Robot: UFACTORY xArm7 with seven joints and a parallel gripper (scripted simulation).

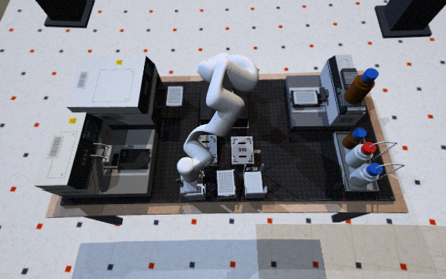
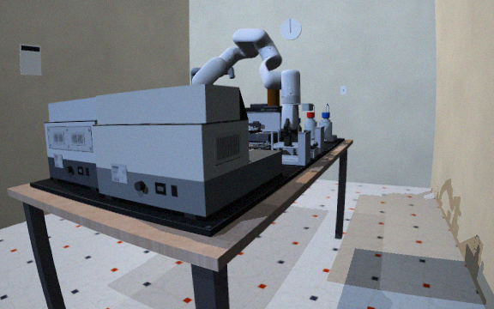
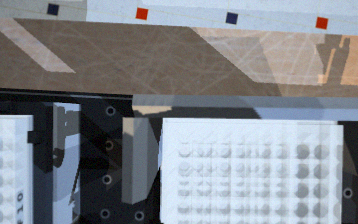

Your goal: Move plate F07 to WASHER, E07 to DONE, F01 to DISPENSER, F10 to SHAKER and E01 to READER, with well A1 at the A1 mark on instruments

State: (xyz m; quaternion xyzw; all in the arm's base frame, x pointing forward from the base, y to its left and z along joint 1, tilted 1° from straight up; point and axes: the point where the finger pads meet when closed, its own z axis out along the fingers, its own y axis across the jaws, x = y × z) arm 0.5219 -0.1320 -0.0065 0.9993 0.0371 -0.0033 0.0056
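Note:
My gripper (image 1: 193,185) reaches straight down into the front-left rack (image 1: 193,191) on the deck and is shut on a white well plate (image 3: 250,170). The plate fills the lower right of the wrist view, and its label is out of sight. A faint second plate outline (image 3: 337,150) shows just past its right edge, lower down. The rack's grey wall (image 3: 140,160) stands beside the held plate. A plate with a label ending in "10" (image 3: 2,170) lies in the neighbouring holder (image 1: 225,182). In the side view the arm's wrist (image 2: 290,124) stands upright over the racks.
A third plate sits in the rack (image 1: 254,183) to the right. The N6 nest (image 1: 242,149) is empty. Plates lie on the back-left instrument's tray (image 1: 174,95) and on the right instrument (image 1: 305,97). The front-left instrument's dark bay (image 1: 134,159) holds no plate. Bottles (image 1: 362,163) stand at right.

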